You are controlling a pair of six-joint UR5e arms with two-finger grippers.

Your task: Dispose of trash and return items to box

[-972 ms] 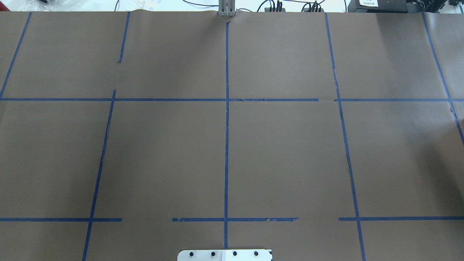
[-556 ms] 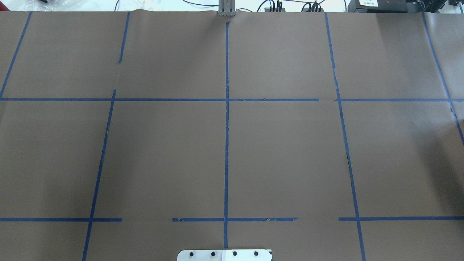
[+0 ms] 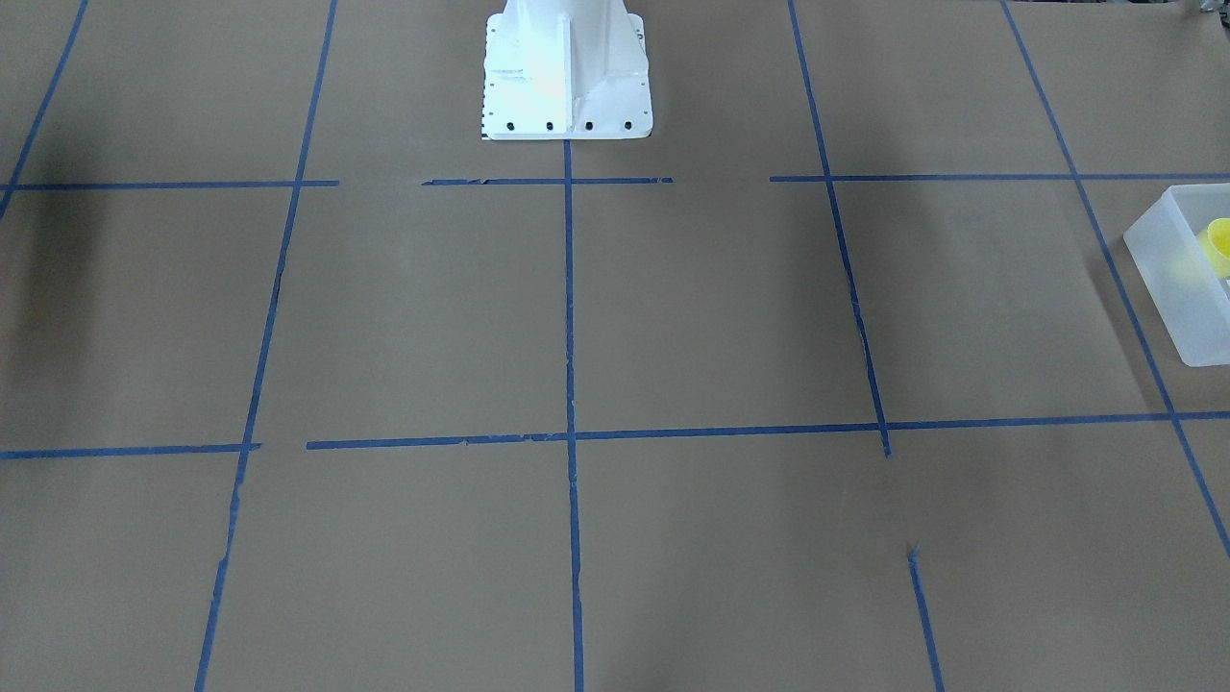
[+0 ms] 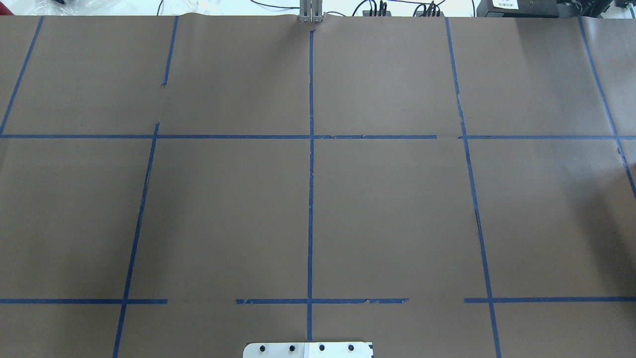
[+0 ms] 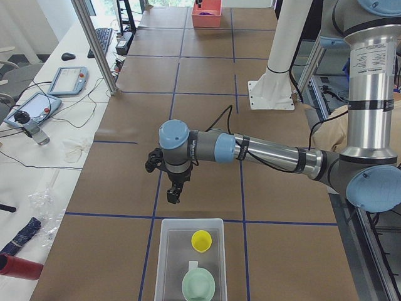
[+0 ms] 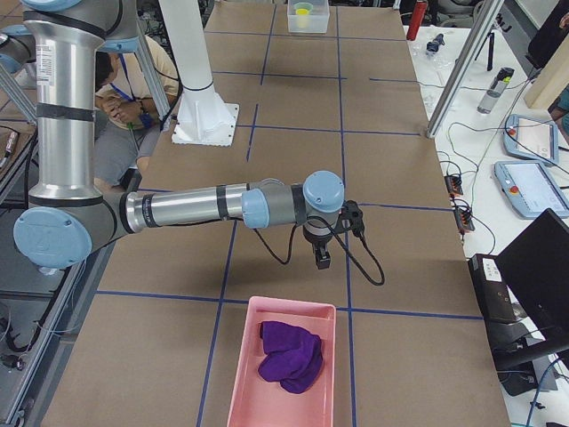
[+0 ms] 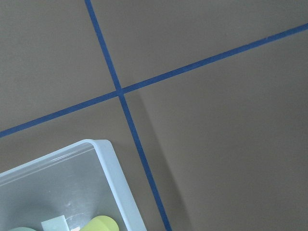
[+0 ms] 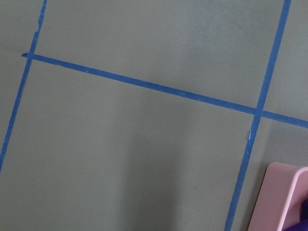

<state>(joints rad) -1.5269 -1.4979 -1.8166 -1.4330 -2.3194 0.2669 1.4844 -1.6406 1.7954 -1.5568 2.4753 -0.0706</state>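
Note:
The frosted-white box [image 5: 160, 263] stands at the table's end on my left. The yellow cup [image 5: 201, 240] and the mint-green bowl [image 5: 198, 285] sit inside it. The box [image 3: 1168, 279] with the cup [image 3: 1218, 242] also shows at the front view's right edge, and its corner [image 7: 115, 178] shows in the left wrist view. My left gripper [image 5: 175, 193] hangs above the table just beyond the box. My right gripper [image 6: 320, 259] hangs above the table near a pink tray. Both grippers show only in side views, so I cannot tell if they are open or shut.
A pink tray [image 6: 284, 316] with a purple cloth [image 6: 289, 356] lies at the table's end on my right; its corner [image 8: 281, 192] shows in the right wrist view. A white post stands at the table's edge, midway along. Blue tape lines grid the brown table.

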